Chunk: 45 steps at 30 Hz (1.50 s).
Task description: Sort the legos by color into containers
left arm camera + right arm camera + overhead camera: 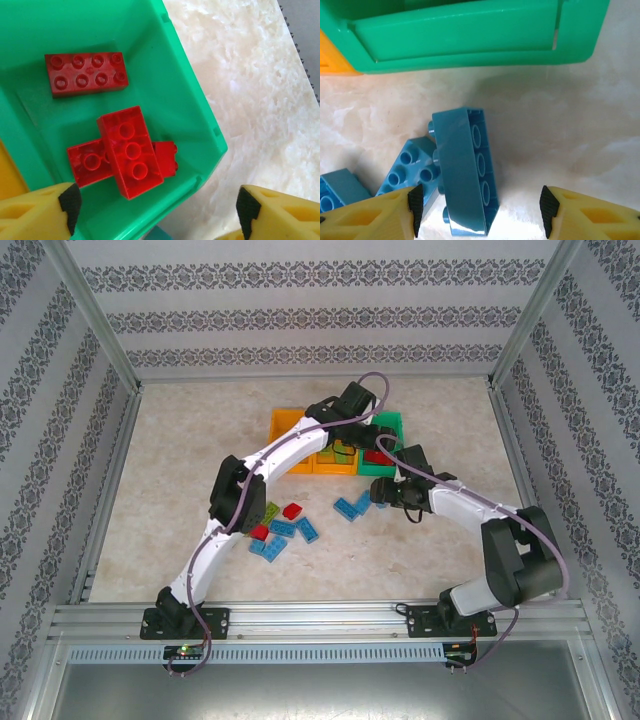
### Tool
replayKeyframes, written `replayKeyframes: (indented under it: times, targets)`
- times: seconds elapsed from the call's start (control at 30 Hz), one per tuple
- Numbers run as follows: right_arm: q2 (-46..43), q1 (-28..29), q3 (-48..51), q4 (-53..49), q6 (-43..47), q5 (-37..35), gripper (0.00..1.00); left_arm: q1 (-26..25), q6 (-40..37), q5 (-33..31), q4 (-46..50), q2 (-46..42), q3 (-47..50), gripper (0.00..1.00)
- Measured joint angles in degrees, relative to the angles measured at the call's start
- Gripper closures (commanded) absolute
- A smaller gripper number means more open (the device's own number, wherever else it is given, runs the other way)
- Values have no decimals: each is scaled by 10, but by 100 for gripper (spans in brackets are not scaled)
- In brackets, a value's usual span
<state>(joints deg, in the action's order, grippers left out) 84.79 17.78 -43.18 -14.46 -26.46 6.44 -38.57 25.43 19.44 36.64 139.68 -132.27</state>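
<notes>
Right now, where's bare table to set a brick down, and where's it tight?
Free: bare table between the left wall and the left orange bin; also the near strip between the loose bricks and the right arm's base. Crowded: in front of the green bin, where blue bricks lie under the right gripper.

The green bin (200, 115) is smooth, glossy plastic; the red bricks (131, 152) in it and the blue brick (467, 170) on the worktop (560, 130) shine alike. The worktop is pale, marbled and faintly glossy. The right tool (479, 212) has matt yellow plastic fingers (375, 215) with black pads (416, 210). The near frame rail (320, 618) is brushed metal.
</notes>
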Motion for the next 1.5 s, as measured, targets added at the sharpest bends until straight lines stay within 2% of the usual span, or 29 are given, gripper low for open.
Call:
replayKeyframes:
  times: [0.13, 0.3, 0.63, 0.77, 1.03, 1.23, 1.37, 1.5]
  targets:
    - [31, 1, -17, 5, -2, 0, 38, 0, 4, 0, -14, -44, 56, 11]
    - [55, 4, -34, 8, -5, -10, 46, 1, 8, -4, -43, -110, 146, 8]
    - [66, 4, -39, 6, -1, -16, 71, 39, 22, -6, -103, -227, 322, 8]
    - [62, 4, -39, 5, -1, -17, 78, 58, 23, -15, -118, -265, 374, 8]
    - [-1, 13, -19, -19, -2, -21, 82, 88, 32, -37, -138, -349, 483, 8]
    - [-65, 39, -26, -25, -7, -2, 82, 129, 47, -67, -151, -435, 588, 4]
    - [-60, 73, -70, -21, -18, 28, 82, 157, 50, -96, -150, -494, 647, 1]
    - [-9, 103, -143, 19, -39, 71, 82, 186, 53, -126, -139, -550, 699, 0]
